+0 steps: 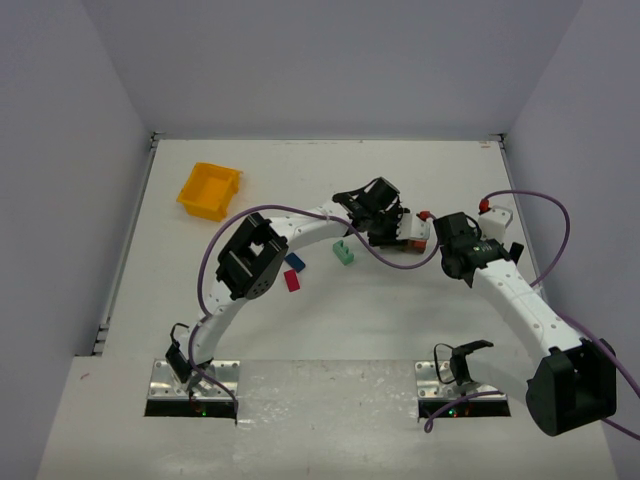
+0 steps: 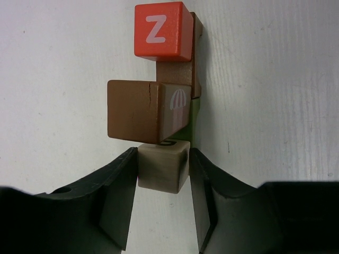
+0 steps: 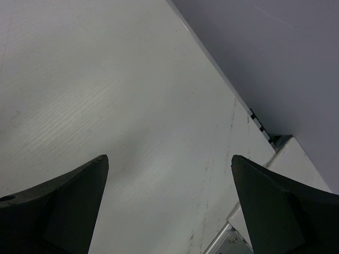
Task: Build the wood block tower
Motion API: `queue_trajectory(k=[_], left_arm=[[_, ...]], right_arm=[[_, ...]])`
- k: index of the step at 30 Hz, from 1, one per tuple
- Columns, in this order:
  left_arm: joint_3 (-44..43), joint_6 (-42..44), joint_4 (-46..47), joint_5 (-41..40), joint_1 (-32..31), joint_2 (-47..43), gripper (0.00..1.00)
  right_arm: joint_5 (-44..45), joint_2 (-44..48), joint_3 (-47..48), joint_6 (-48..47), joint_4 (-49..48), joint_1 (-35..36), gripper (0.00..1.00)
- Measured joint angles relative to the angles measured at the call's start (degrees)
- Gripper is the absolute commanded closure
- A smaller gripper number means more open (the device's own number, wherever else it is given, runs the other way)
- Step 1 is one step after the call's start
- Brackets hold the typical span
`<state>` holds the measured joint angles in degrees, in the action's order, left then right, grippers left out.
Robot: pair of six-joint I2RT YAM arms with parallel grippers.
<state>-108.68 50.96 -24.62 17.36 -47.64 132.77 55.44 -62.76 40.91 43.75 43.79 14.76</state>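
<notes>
Tan block (image 2: 161, 172): the item in hand. Your left end effector (image 2: 163, 159) has it between narrowed jaws, with a finger against each side face as far as the left wrist view shows.

Pile of blocks, directly ahead of that end effector:
- Brown block (image 2: 132, 110) with an umbrella print sits against the tan block's far edge.
- Olive block (image 2: 195, 124) shows as a sliver on its right.
- Orange-red Z block (image 2: 161, 32) is farthest out.
- The pile's long axis runs straight away from the fingers, in line with the tan block.
- You cannot tell from this view whether the pile stands upright or lies flat.

Location: right of the centre of the tabletop (image 1: 300, 170), about midway between its near and far edges.

Right end effector (image 3: 169, 159): jaws wide, nothing between them, bare tabletop beneath. In the top view it sits just beside the pile, toward the right edge. The left is the one on the blocks.

Loose stock: teal block (image 1: 344, 253), blue block (image 1: 295, 262) and red block (image 1: 292, 281) lie near the centre, on the pile's left-edge side. Yellow tray (image 1: 209, 190) is by the far left corner, well apart.

Judgement: your next move depends on keeping the tan block on the pile's axis, since a sideways nudge would likely shift its neighbours.
</notes>
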Motion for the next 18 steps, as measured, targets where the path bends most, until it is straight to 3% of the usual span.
queue_trajectory(k=[5, 13, 18], left_arm=[[0.0, 0.1, 0.0, -0.2, -0.1, 0.0, 0.45], [0.0, 0.6, 0.0, -0.5, -0.3, 0.0, 0.07], [0.0, 1.0, -0.2, -0.7, -0.5, 0.0, 0.00]], right_arm=[[0.0, 0.0, 0.1, 0.0, 0.0, 0.0, 0.01], [0.0, 0.0, 0.1, 0.0, 0.0, 0.0, 0.01], [0.0, 0.0, 0.1, 0.0, 0.0, 0.0, 0.01]])
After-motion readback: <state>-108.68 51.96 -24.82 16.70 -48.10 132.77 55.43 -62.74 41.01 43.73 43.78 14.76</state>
